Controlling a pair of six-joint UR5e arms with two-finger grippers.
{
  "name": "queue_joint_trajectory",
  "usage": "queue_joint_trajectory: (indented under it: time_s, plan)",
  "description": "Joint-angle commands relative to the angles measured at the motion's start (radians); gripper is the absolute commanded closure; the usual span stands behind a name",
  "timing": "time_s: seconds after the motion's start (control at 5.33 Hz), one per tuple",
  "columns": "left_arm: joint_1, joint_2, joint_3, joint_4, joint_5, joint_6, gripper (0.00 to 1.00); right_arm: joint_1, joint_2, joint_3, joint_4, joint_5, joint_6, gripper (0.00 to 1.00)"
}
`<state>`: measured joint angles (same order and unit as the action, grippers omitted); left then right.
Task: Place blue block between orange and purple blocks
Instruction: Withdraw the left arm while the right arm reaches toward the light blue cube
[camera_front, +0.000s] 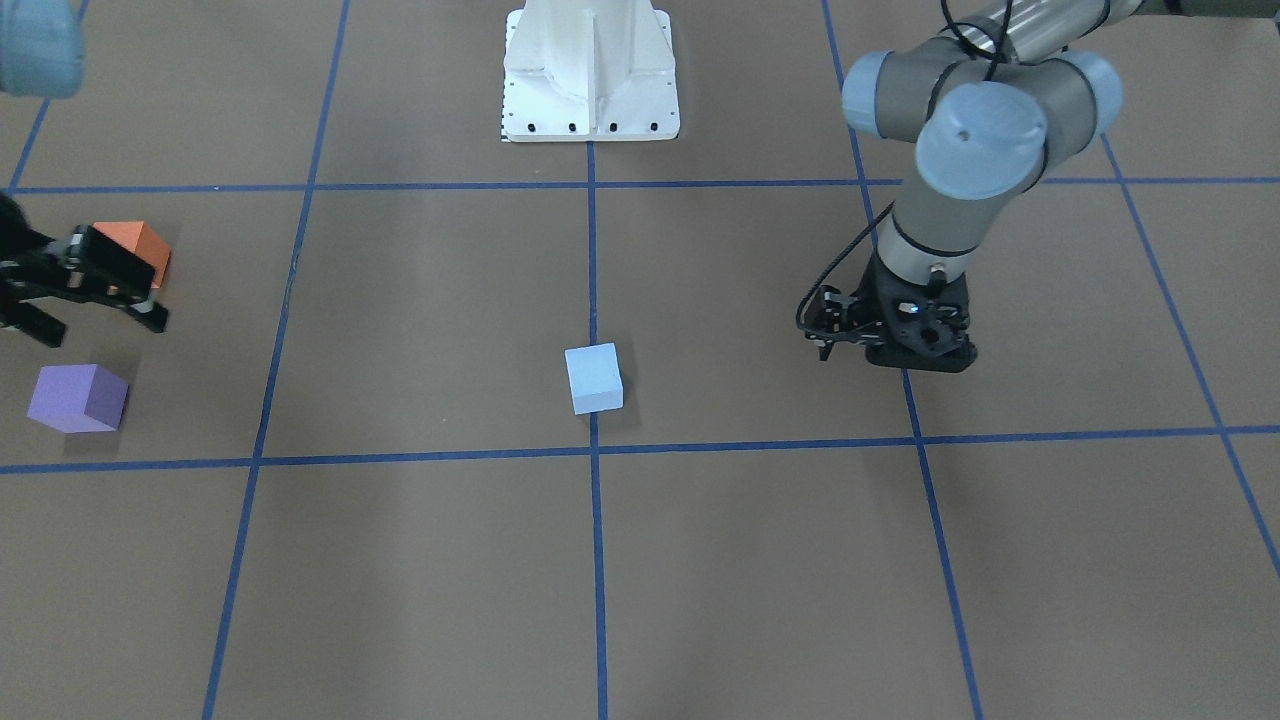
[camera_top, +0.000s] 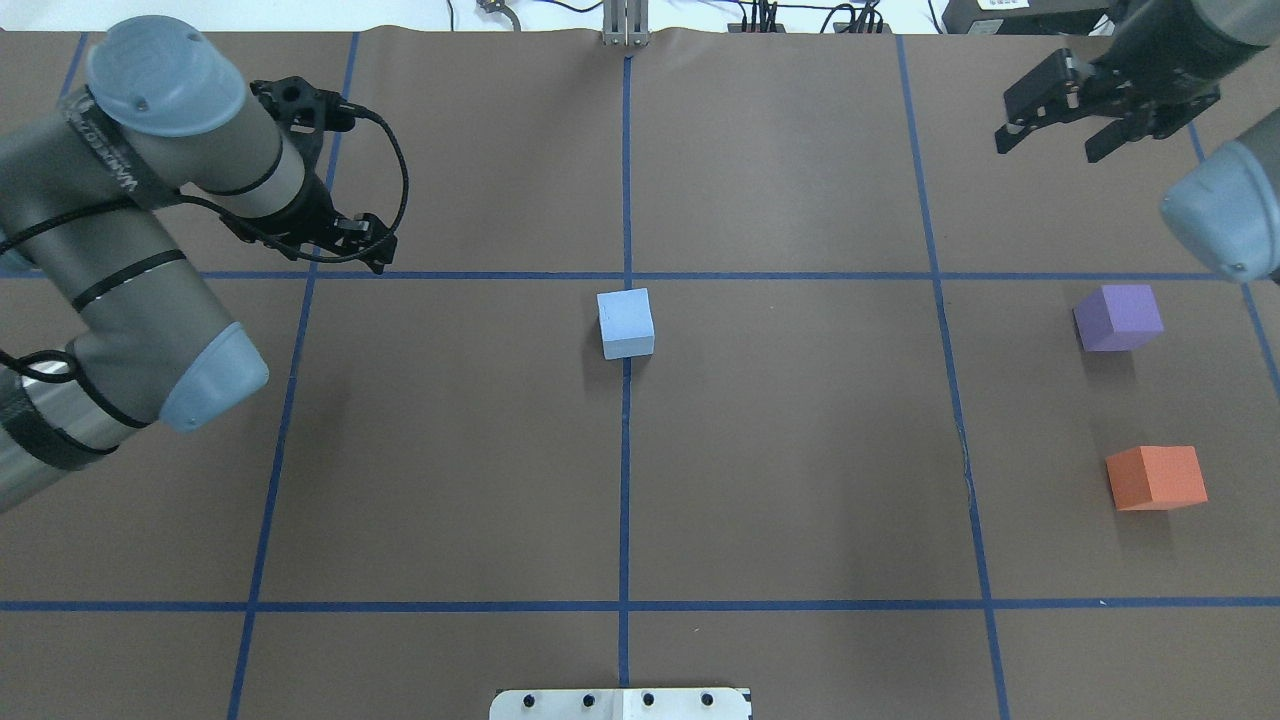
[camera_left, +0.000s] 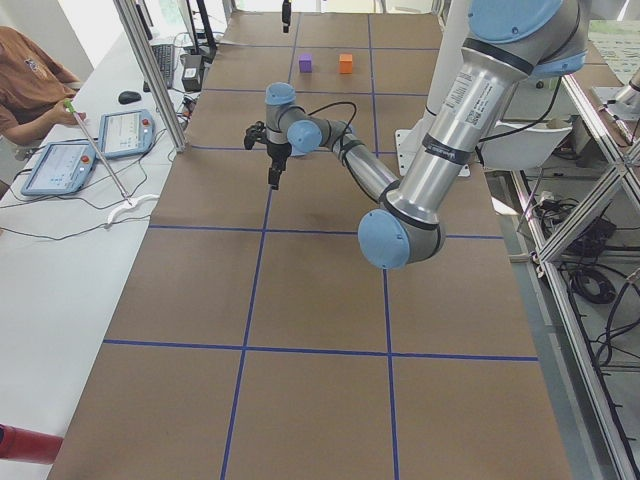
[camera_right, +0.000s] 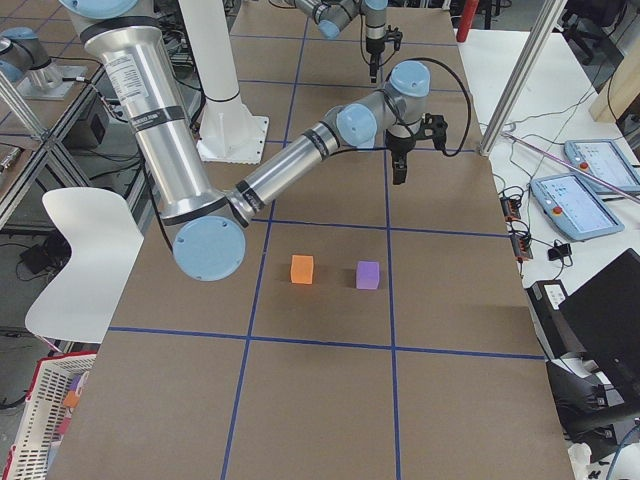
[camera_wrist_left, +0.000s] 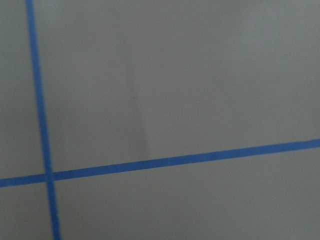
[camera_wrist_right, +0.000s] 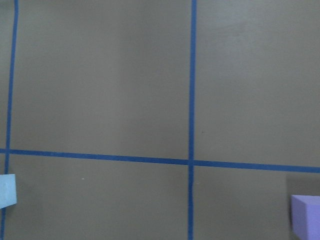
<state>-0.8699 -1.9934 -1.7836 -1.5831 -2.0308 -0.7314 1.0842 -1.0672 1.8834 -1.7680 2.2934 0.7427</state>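
I am holding my right tool (camera_top: 1047, 146) spread open and empty, past the purple block (camera_top: 1120, 318); my left tool is open and empty too. Seen from overhead, the blue block (camera_top: 626, 323) is sitting mid-way on the counter (camera_top: 800, 480), at 3 o'clock from the nearer left tool and 8 o'clock from the right. The orange block (camera_top: 1156, 478) is lying at 6 o'clock of the purple, apart from it

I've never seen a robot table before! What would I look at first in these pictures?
Probably the blue block, alone on a blue tape line in the middle of the table. Next, the purple block and orange block, apart from each other on the robot's right side. The big grey left arm and right arm hang over the table, the right one's jaws open.
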Motion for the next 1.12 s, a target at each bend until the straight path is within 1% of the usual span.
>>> queue_joint_trajectory:
  time_s: [0.0,0.19,0.38,0.56,0.75,0.94]
  plan:
    - [-0.116,0.16,-0.091,0.0,-0.057,0.172,0.0,-0.213,0.204,-0.039,-0.105,-0.16,0.119,0.0]
    - [-0.179,0.212,-0.102,0.0,-0.09,0.267,0.0,-0.274,0.304,-0.122,-0.104,-0.17,0.171,0.0]
    - [-0.216,0.237,-0.102,0.0,-0.104,0.315,0.0,-0.334,0.391,-0.218,-0.099,-0.237,0.209,0.0]
    - [-0.216,0.24,-0.1,0.0,-0.104,0.319,0.0,-0.372,0.421,-0.286,-0.076,-0.245,0.211,0.0]
    - [-0.216,0.242,-0.102,-0.001,-0.104,0.319,0.0,-0.404,0.421,-0.396,0.076,-0.255,0.213,0.0]
    - [-0.218,0.242,-0.102,-0.002,-0.104,0.319,0.0,-0.443,0.446,-0.483,0.137,-0.296,0.222,0.0]
